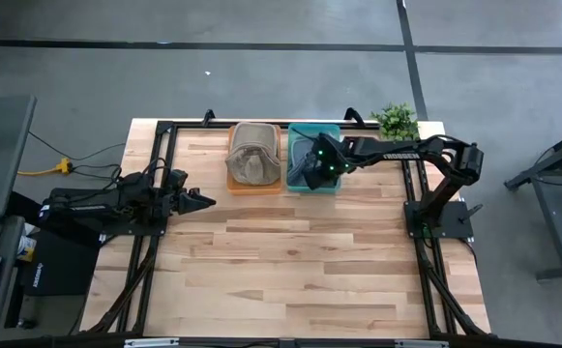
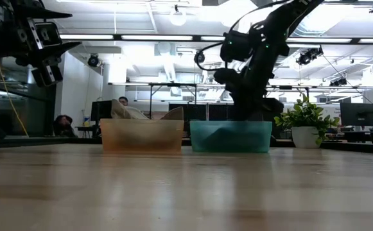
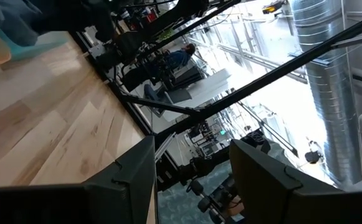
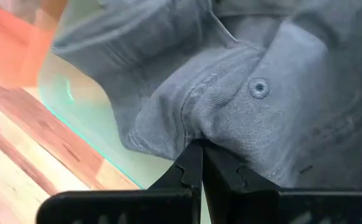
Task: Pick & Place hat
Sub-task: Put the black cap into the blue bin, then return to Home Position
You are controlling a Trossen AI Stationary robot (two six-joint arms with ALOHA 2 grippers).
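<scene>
I'm looking across a light wood-plank table, its near half bare from side to side. The left gripper hangs over the left side of the boards, well apart from the bins, fingers spread with nothing between them.

Toward the far edge two bins stand just beside each other. The orange bin holds a tan hat whose crown rises above the rim in the low view. The teal bin on its right holds a grey hat, the one being worked. The right gripper reaches down into that teal bin, fingers clenched tight on a fold of the grey fabric near a small eyelet; the hat lies bunched against the bin's translucent wall.

A potted plant sits at the far right corner, near the teal bin. A black metal frame borders the tabletop. Open boards run between the left gripper and the bins.

Beyond the table I see a workshop with ceiling lights, desks with monitors and a seated person far behind the orange bin.
</scene>
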